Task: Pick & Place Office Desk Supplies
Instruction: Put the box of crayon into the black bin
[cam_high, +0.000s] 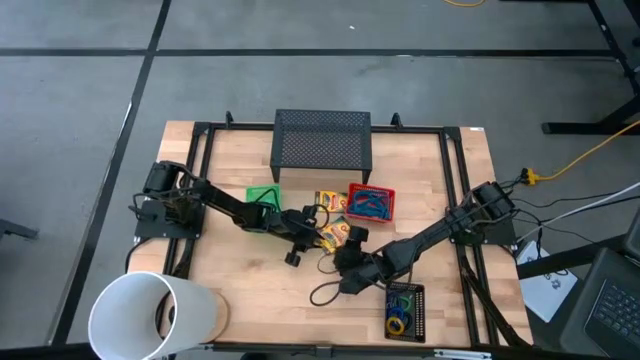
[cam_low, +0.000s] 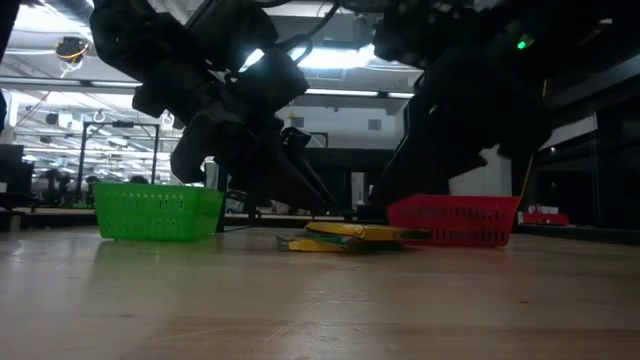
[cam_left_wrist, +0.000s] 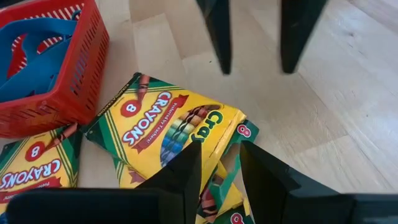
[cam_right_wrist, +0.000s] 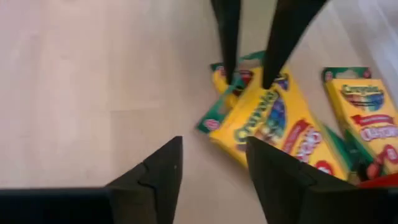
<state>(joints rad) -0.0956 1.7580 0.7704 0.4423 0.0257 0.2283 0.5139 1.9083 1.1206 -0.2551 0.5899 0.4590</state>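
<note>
Both arms' jaws parted, crayon boxes (cam_high: 333, 234) on wooden table (cam_high: 240, 280)

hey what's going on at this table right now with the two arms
Both arms are reaching into the middle of the table, over a small pile of yellow crayon boxes beside the red tray. The left gripper has its fingers parted just above the top box, while the right gripper faces it across the pile, open and holding nothing. The red tray holds a blue cord bundle. The green tray sits off to the left.
</note>
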